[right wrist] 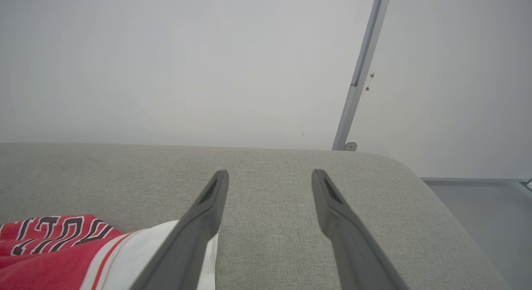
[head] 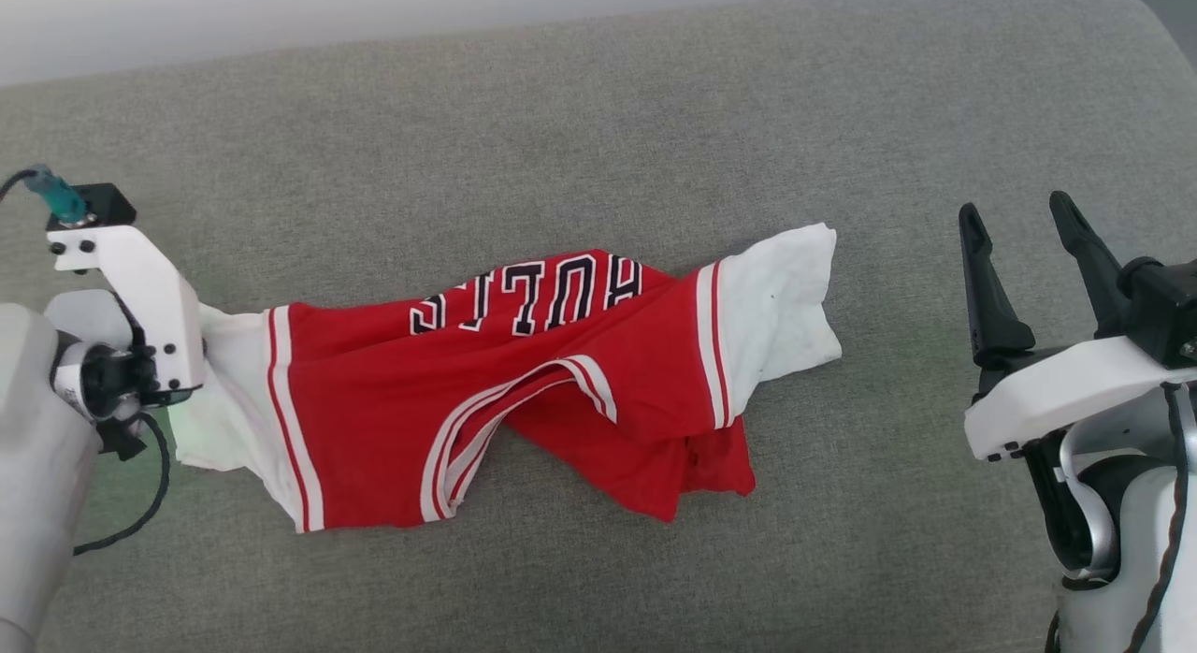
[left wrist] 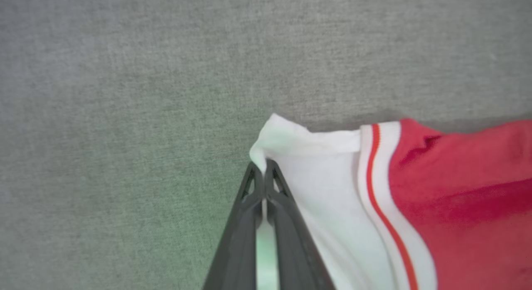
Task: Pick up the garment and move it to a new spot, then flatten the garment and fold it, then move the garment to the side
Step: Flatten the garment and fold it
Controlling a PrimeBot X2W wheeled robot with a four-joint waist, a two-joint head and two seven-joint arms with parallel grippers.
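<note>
- One garment (head: 524,391), a red T-shirt with white sleeves, lies crumpled and stretched left to right across the middle of a grey fabric cushion (head: 655,120).
- Its black, white-outlined lettering (head: 528,297) sits along the far edge of the red body and reads upside down from the head view.
- A band of red-and-white striped trim (head: 496,424) curves across the near part of the shirt, where the red cloth folds over itself in loose ridges.
- The right sleeve (head: 781,297) lies flat on the cushion, pointing to the far right, with a red-striped seam where it joins the body.
- The left sleeve (head: 224,400) is drawn out to the left, and its far corner is bunched to a point.
- The left gripper (left wrist: 262,167) has its two dark fingers pressed together on that corner of the left sleeve, with a thin strip of white cloth showing between them in the left wrist view.
- A black cable (head: 140,503) loops down from the left wrist over the cushion.
- The right gripper (head: 1016,209) hovers at the right, well apart from the shirt, its fingers spread wide with nothing between them.
- In the right wrist view the right sleeve lies just beside that gripper's left finger (right wrist: 199,223).
- Beyond the cushion's far edge stands a pale wall (right wrist: 166,65) with a slanted grey metal strip (right wrist: 361,74), and a grey floor (right wrist: 478,207) shows to the right.
</note>
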